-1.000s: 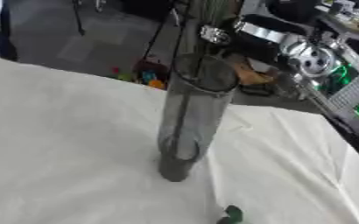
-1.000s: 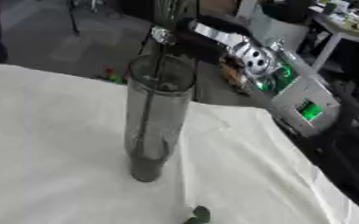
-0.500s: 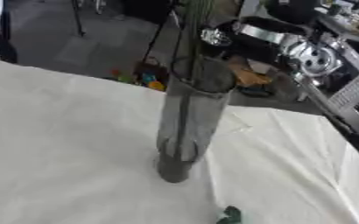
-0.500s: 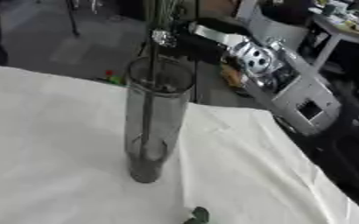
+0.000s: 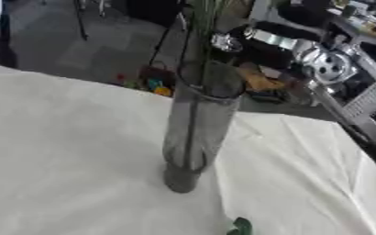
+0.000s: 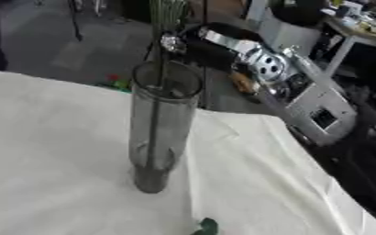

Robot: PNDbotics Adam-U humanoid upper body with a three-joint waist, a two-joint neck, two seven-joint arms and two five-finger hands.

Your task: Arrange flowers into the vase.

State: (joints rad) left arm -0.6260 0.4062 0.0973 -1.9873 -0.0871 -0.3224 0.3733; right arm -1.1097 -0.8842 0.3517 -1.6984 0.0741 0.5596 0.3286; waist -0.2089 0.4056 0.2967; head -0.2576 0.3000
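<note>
The right hand (image 6: pixel 223 43) holds green stems (image 6: pixel 155 92) above the glass vase (image 6: pixel 159 133), stems reaching inside; its grip cannot be made out.

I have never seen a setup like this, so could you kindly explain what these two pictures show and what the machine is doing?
Both pictures come from the two eyes of one camera in a humanoid robot's head, looking down at its work, so they are nearly alike. A table under a white cloth carries a tall clear glass vase, standing upright. The robot's right arm, black and silver, reaches in from the upper right. Its right hand is above the vase mouth at green flower stems, which run down inside the vase; whether its fingers grip them I cannot tell. A small green bit lies on the cloth near the front edge. The left hand is not visible.
</note>
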